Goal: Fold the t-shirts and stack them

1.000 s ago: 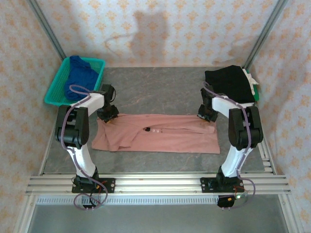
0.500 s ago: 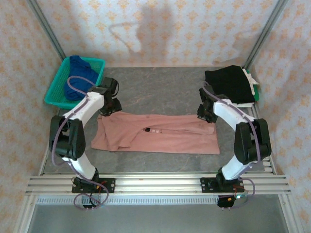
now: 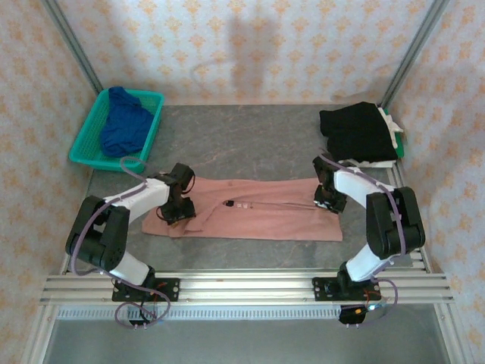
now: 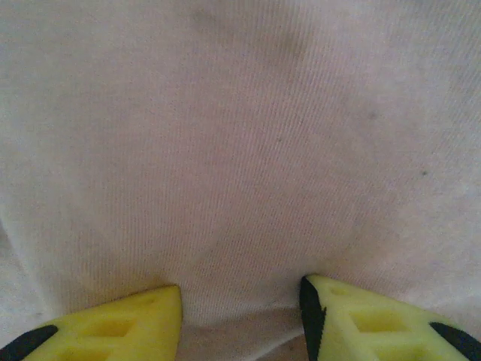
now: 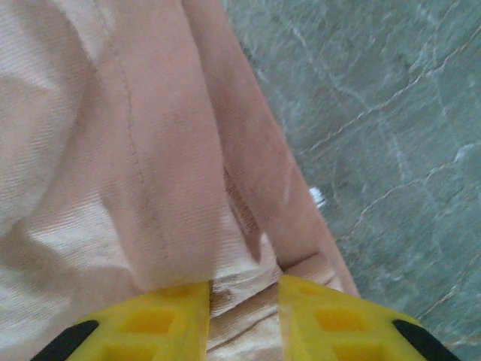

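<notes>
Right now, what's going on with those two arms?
Two robot arms are working on a pink t-shirt spread on the table. The left gripper is down on its left end, the right gripper on its right end; whether either is pinching cloth is unclear. A blue shirt lies in the green basket, a black shirt at the far right.

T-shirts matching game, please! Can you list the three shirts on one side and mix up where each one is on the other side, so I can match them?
Things
1. pink t-shirt
2. blue t-shirt
3. black t-shirt

Places
A. bunched up inside the teal basket
B. folded, at the far right corner of the table
C. spread out long and flat in the middle, near the front

Right pairs: 1-C, 2-A, 3-B
</notes>
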